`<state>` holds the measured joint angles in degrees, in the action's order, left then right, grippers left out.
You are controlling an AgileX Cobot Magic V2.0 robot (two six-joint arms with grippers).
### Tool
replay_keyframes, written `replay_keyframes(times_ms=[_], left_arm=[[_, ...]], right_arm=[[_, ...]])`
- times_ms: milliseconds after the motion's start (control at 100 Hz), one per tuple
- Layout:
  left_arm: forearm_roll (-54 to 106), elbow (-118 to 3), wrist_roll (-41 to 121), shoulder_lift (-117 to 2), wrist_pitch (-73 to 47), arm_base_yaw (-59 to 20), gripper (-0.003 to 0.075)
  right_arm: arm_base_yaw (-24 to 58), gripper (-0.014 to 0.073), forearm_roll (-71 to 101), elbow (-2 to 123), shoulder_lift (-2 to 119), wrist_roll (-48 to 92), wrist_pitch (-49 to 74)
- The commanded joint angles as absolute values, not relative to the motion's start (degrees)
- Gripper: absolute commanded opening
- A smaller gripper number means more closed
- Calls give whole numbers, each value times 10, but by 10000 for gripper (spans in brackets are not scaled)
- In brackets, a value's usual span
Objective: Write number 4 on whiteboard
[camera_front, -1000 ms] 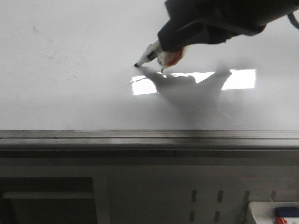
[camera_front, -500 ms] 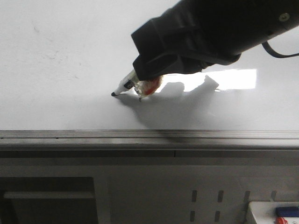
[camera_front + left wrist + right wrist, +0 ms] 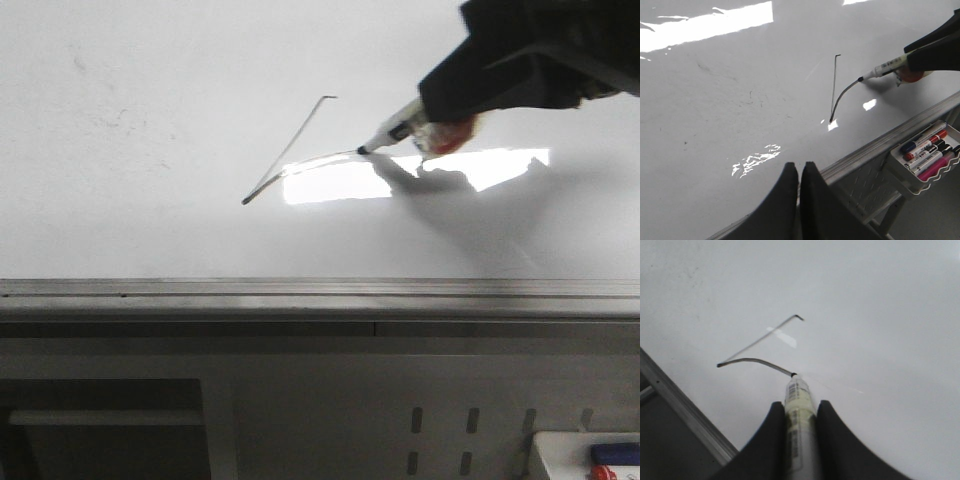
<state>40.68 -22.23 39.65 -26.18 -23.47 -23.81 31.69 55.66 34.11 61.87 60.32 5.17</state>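
Strokes of the number 4 (image 3: 290,150) lie on the whiteboard (image 3: 150,220): a slanted diagonal with a small hook at its far end, and from its near end a curved crossbar that runs toward the right pincer (image 3: 440,125). No vertical stem shows. In the left wrist view the same strokes (image 3: 836,90) meet in a sharp corner close to the board's (image 3: 715,125) grey edge rail (image 3: 875,145).

The crossbar ends at the dark tip of a marker (image 3: 385,135), which touches the board just ahead of the right pincer. That pincer is clamped on the marker; in its own wrist view the two dark fingers (image 3: 775,435) press on either side of the pale barrel (image 3: 799,430), and the tip sits right at the end of the drawn line (image 3: 757,347). The arm's shadow falls on the board beneath it, across a bright rectangular reflection.

The left pincer (image 3: 800,172) hangs over the near part of the board, well apart from the strokes, its fingers drawn together with nothing between them. Beyond the rail, to the side of the right pincer, a white tray (image 3: 902,175) holds several markers (image 3: 925,152).
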Motion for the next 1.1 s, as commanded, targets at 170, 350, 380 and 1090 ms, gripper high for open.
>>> replay_keyframes(times_ms=[170, 350, 380, 1090], left_arm=[[423, -238, 391, -264, -201, -236, -20], [423, -238, 391, -264, -201, -236, -20], [423, -238, 391, -264, -201, -236, -20], [424, -238, 391, -264, -201, -236, -20]], right_arm=[[259, -61, 557, 335, 591, 605, 9], [261, -61, 557, 374, 573, 605, 89], [264, -61, 557, 389, 568, 605, 113], [307, -61, 547, 490, 673, 605, 116]])
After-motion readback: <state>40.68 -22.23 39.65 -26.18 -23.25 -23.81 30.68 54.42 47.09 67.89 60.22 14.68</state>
